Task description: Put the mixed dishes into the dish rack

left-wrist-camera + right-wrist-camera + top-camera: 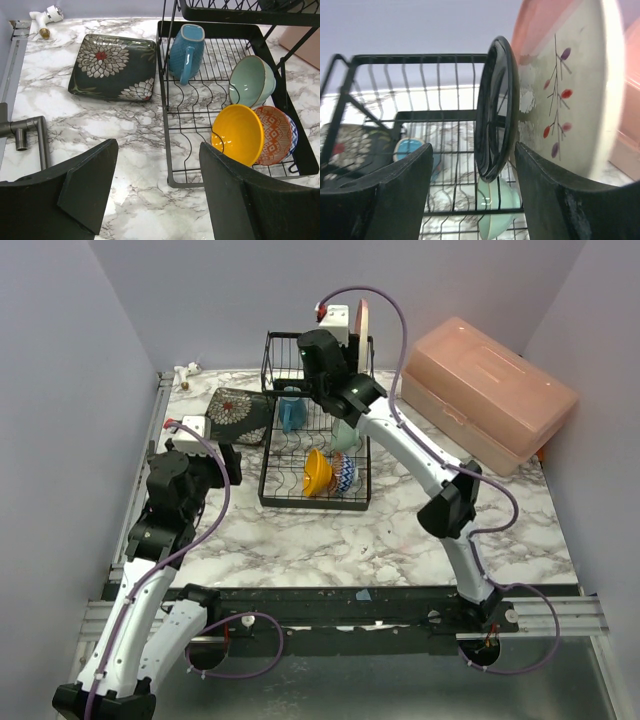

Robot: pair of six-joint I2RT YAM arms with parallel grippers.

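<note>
- The left fingers [90,185] fill the near edge of the left wrist view. They are spread wide and released, with nothing between them, and hover over marbled tabletop [100,125].
- Ahead of them and to their right stands the dish rack [230,14]. Its near-left corner lies just past the right-hand fingertip.
- Closest to those fingers, in the rack's low slots, the orange bowl [239,134] leans on edge. The small red-patterned bowl [274,135] is right behind it.
- Farther on, the mint-green bowl [250,80] stands on edge. The blue-handled mug [186,50] sits at the far-left corner of the slots.
- Ahead and left of the left fingers, outside the rack, the black square patterned plate [112,67] lies flat on the tabletop. It is near the rack's left side.
- The right fingers [395,195] are up at the rack's taller rear section, parted and released.
- The black round plate [495,110] stands on edge between them, just past the tips. Whether the right-hand finger brushes it cannot be told.
- Just right of that plate, beyond the right-hand finger, the beige-pink round plate [570,90] also stands on edge.
- Well off to the right of the right fingers, a pink box [490,390] rests on the tabletop.
</note>
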